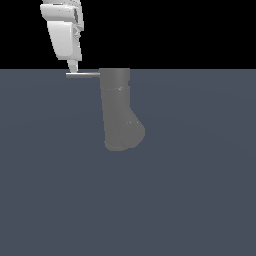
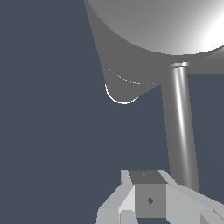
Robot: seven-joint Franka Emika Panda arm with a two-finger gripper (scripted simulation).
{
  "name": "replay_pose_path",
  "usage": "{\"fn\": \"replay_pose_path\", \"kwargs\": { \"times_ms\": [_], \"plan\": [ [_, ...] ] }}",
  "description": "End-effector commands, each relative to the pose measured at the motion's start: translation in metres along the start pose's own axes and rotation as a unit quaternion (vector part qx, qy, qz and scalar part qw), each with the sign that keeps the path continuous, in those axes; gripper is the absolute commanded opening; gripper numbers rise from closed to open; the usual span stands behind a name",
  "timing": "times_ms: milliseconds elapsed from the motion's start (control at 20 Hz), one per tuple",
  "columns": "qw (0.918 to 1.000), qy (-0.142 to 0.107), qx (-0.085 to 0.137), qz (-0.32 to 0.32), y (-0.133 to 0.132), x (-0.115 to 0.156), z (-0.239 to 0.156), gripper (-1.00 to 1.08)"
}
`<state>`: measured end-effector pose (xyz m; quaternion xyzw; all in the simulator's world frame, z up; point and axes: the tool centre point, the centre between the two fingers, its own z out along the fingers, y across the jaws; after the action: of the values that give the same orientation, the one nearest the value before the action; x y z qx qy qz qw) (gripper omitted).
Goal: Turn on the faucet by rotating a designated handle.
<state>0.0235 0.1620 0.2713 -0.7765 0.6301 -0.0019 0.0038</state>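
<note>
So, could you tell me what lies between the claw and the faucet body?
Only the handle: in the exterior view it spans from beneath the claw to the faucet.

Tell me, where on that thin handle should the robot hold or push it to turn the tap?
Probably near the free end of the handle, farthest from the faucet. The bar is thin, round and sticks out sideways toward the exterior view's left, so its tip gives the most leverage. The tool is already above that end, so coming down from above looks best.
</note>
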Motion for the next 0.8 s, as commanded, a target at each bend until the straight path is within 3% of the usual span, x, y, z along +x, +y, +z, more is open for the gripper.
{"fn": "replay_pose_path", "kwargs": {
  "times_ms": [0, 750],
  "plan": [
    [1.0, 0.001, -0.004, 0.001, 0.01, 0.002, 0.0, -1.0],
    [1.0, 0.001, -0.004, 0.001, 0.05, 0.004, 0.0, -1.0]
  ]
}}
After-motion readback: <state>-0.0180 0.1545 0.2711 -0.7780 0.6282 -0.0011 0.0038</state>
